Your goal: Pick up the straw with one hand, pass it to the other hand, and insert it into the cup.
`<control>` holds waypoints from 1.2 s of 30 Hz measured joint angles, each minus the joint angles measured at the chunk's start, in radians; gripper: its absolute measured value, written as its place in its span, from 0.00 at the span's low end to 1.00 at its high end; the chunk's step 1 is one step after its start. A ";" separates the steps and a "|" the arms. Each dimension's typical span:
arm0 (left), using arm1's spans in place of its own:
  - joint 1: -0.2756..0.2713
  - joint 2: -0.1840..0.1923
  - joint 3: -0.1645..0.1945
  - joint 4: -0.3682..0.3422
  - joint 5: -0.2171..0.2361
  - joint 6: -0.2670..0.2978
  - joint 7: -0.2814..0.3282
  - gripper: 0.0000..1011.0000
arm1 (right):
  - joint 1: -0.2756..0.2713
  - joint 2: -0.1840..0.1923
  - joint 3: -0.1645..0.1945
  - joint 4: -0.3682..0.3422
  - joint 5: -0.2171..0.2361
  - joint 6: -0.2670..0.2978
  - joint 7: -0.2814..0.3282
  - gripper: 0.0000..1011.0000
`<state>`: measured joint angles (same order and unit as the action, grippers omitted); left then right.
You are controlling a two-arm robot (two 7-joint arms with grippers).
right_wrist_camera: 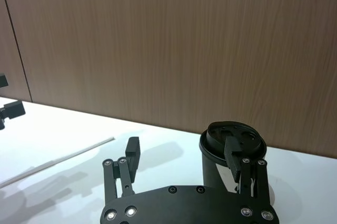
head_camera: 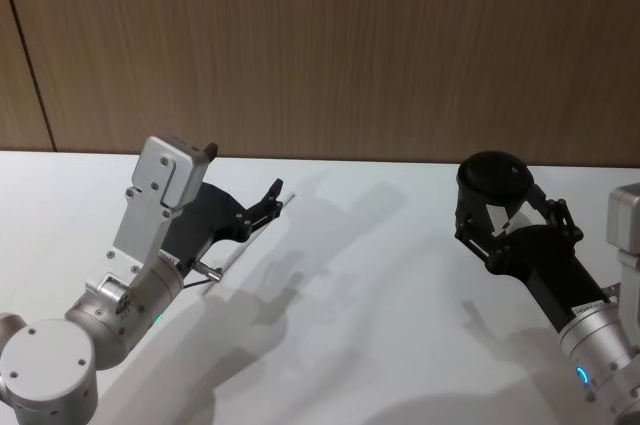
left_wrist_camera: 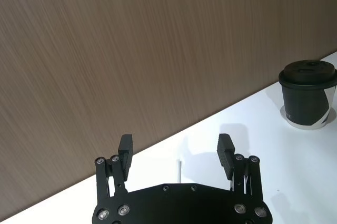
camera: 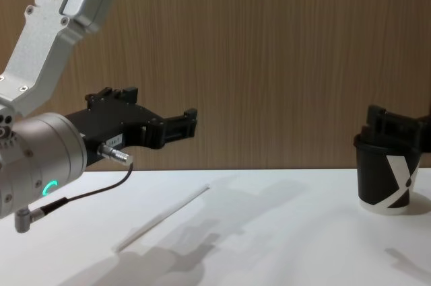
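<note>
Over the left side of the white table [camera: 283,239], the left gripper [left_wrist_camera: 175,146] hangs in the air with its two black fingers [left_wrist_camera: 125,145] spread wide and nothing between them. A green ring glows on its silver wrist, and a small white label sits on its black body. Below it, the straw [camera: 161,218] lies flat on the tabletop, slanting away from the robot toward the wooden wall [camera: 269,64]. It touches neither finger, and its far end shows between the fingertips in the left wrist view. On the right side of the table, the right gripper [right_wrist_camera: 181,147] reaches low and forward, and its fingers are also parted and grip nothing. The cup [camera: 387,182] stands upright just beyond it, close to the wall, with its lid on and its white X mark turned toward the robot. In the right wrist view one finger [right_wrist_camera: 231,153] overlaps the front of the cup while the other stands clear to the side. Whether that finger touches the cup cannot be told. The cup and the straw are well apart.
</note>
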<state>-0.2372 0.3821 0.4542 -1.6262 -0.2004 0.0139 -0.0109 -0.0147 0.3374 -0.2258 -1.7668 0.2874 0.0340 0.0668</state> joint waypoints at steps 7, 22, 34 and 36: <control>0.000 0.000 0.000 0.000 0.000 0.000 0.000 0.99 | 0.000 0.000 0.000 0.000 0.000 0.000 0.000 0.99; 0.000 0.000 0.000 0.000 0.000 0.000 0.000 0.99 | 0.000 0.000 0.000 0.000 0.000 0.000 0.000 0.99; 0.000 0.000 0.000 0.000 0.000 0.000 0.000 0.99 | 0.000 0.000 0.000 0.000 0.000 0.000 0.000 0.99; 0.000 0.000 0.000 0.000 0.000 0.000 0.000 0.99 | 0.000 0.000 0.000 0.000 0.000 0.000 0.000 0.99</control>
<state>-0.2371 0.3821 0.4542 -1.6262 -0.2004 0.0138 -0.0110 -0.0146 0.3375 -0.2259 -1.7668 0.2874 0.0340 0.0668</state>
